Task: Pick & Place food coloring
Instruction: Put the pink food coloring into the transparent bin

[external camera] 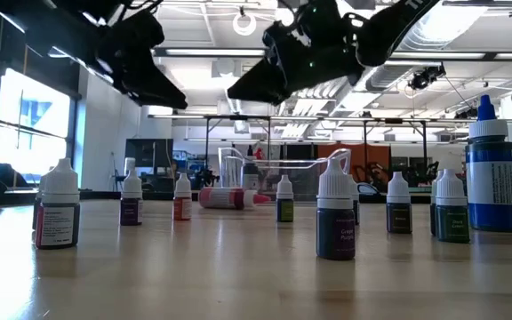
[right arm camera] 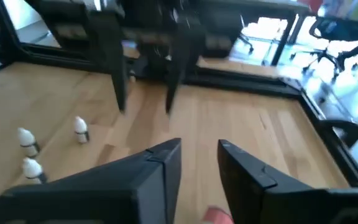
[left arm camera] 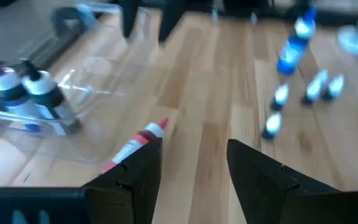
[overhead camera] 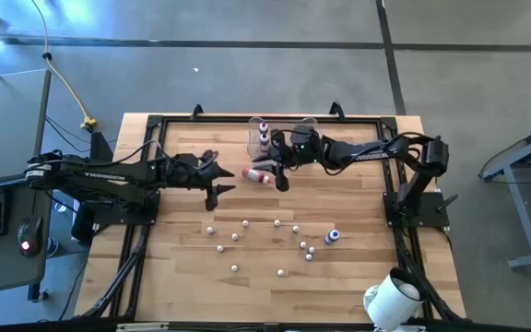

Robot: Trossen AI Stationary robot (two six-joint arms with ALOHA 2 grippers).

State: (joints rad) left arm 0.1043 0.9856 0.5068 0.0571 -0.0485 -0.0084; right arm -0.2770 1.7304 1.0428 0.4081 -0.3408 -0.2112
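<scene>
A pale wood table [overhead camera: 182, 277] in a black frame is filling the high view, grey floor around it, and the low view is looking across the planks into a bright hall with ceiling lights and windows. The bottles [overhead camera: 275, 244] are standing scattered on the near half of the table, tiny with white caps, dark bodies in the low view, all well below both sets of jaws. A taller blue bottle [overhead camera: 333, 236] is standing among them toward the right arm's side. A red-bodied one [overhead camera: 260, 175] is lying on its side just beside the right gripper [overhead camera: 280, 177], and the left wrist view is showing it just ahead of the left jaws. Two more bottles [overhead camera: 264, 137] are standing inside the clear tub [overhead camera: 302, 129] at the far edge, beyond the right gripper. The left gripper [overhead camera: 218, 181] is hanging above the wood facing the right one, jaws apart, nothing between them. The right jaws are parted too, and empty. Bare wood is lying open between the two grippers and the scattered bottles. A white cylinder [overhead camera: 390, 300] is sitting at the near right corner, well apart from everything.
</scene>
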